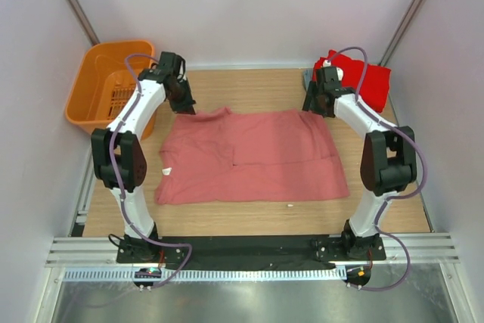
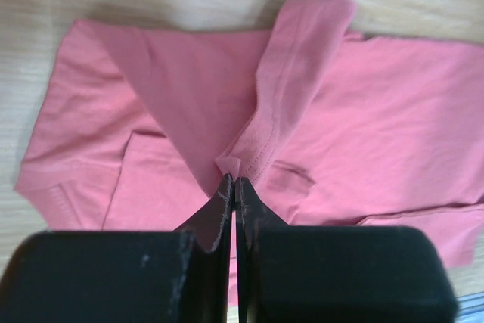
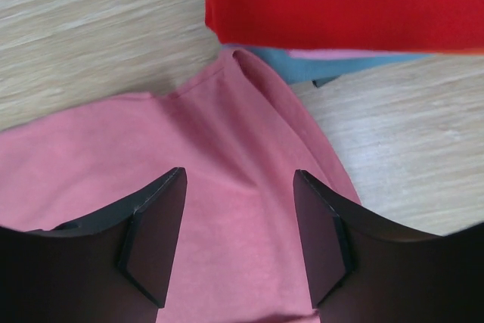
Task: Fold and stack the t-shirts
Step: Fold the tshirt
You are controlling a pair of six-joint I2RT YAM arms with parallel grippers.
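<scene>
A salmon-pink t-shirt [image 1: 253,158] lies spread across the middle of the table. My left gripper [image 1: 184,104] is at its far left corner, shut on a pinched fold of the salmon-pink fabric [image 2: 231,163] and lifting it slightly. My right gripper [image 1: 318,104] is open over the shirt's far right corner [image 3: 242,209], fingers [image 3: 155,240] either side of the cloth, holding nothing. A stack of folded shirts with a bright red one [image 1: 367,81] on top sits at the far right; grey-blue and pale pink edges [image 3: 333,62] show beneath the red [image 3: 340,1].
An orange plastic basket [image 1: 106,85] stands at the far left corner, beside my left arm. Bare wooden table [image 1: 249,85] shows beyond the shirt. White walls enclose the table on three sides.
</scene>
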